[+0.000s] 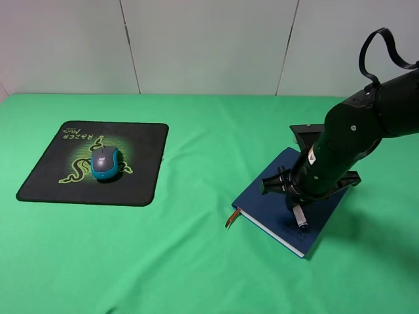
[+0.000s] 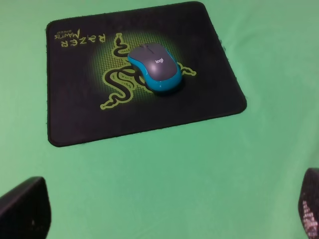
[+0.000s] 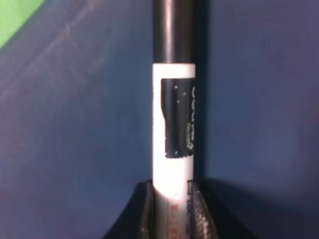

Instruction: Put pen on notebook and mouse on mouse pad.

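The pen [image 3: 173,149] is held between the narrow fingers [image 3: 199,214] of the right gripper [image 1: 296,210], low over the notebook [image 1: 275,203]. The left gripper's fingers [image 2: 22,209] are spread wide, empty. The mouse [image 2: 155,68] is seen on the pad [image 2: 70,119].

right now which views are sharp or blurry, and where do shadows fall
Exterior high: sharp, evenly lit; the right arm shades the cloth beside the notebook. Left wrist: the mouse is fairly crisp. Right wrist: the pen is soft, its label unreadable, the fingers dark.
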You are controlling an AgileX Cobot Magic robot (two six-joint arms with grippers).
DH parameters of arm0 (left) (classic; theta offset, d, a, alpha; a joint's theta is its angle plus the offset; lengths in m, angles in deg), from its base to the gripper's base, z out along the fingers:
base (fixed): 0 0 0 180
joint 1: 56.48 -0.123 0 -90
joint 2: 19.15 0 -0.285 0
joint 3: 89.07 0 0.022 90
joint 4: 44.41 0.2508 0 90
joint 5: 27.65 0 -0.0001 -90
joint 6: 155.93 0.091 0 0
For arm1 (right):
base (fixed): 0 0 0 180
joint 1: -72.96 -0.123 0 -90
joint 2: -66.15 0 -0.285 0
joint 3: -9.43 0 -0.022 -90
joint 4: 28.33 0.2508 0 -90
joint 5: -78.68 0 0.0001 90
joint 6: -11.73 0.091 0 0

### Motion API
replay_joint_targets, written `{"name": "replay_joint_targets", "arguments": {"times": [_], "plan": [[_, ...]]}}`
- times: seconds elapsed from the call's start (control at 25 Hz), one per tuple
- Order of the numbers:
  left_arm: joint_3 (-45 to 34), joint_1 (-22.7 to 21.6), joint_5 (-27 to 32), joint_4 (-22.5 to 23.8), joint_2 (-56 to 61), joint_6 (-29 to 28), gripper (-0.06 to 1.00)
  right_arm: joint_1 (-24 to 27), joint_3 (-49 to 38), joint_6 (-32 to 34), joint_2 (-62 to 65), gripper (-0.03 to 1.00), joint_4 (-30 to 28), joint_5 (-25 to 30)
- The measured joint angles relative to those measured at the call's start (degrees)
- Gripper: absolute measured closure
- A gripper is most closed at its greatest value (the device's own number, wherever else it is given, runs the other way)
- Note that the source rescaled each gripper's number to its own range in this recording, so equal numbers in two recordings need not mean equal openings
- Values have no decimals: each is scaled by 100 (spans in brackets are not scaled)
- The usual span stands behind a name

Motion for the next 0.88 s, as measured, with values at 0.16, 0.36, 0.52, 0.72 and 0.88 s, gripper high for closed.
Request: {"name": "replay_joint_targets", "arguments": {"times": [0.16,0.36,0.52,0.72,0.88], "plan": [[0,0,0,0,0,0,-5,0,0,-6,0,96,0,-26],[0,0,0,0,0,0,-5,0,0,-6,0,37,-18,-31],[0,0,0,0,0,0,-5,0,0,-6,0,2,-23,-21],[0,0,0,0,0,0,-5,0,0,-6,0,-3,-23,-8],[0,0,0,0,0,0,-5,0,0,-6,14,-3,-23,33]]}}
